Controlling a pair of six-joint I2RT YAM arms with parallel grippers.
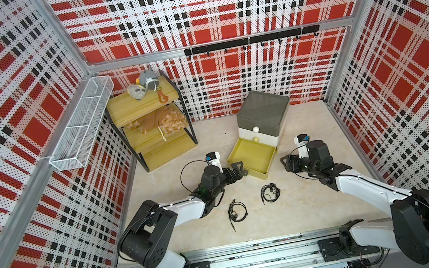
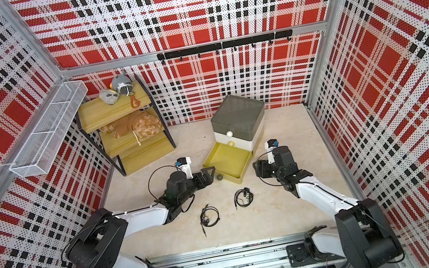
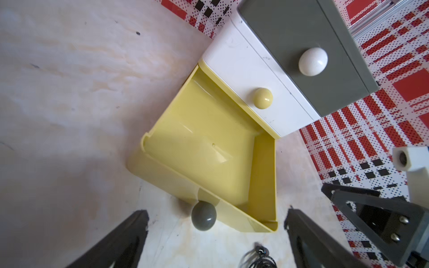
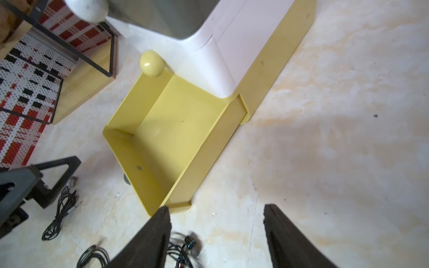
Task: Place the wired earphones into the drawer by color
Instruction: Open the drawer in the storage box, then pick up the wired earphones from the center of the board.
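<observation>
Left gripper (image 3: 217,212) released, right gripper (image 4: 216,232) parted, both empty.
Black earphones (image 1: 271,189) at the yellow drawer's (image 1: 256,174) six o'clock are best pinched mid-coil.

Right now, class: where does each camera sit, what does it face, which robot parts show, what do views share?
Top views: overhead, looking down at the open mustard yellow plastic drawer; left pincer and right pincer show.
Left wrist: on left arm, facing that drawer; open left pincer shows.
Right wrist: on right arm, facing the drawer too; open right pincer shows.
Shared: every view shows the drawer.
</observation>
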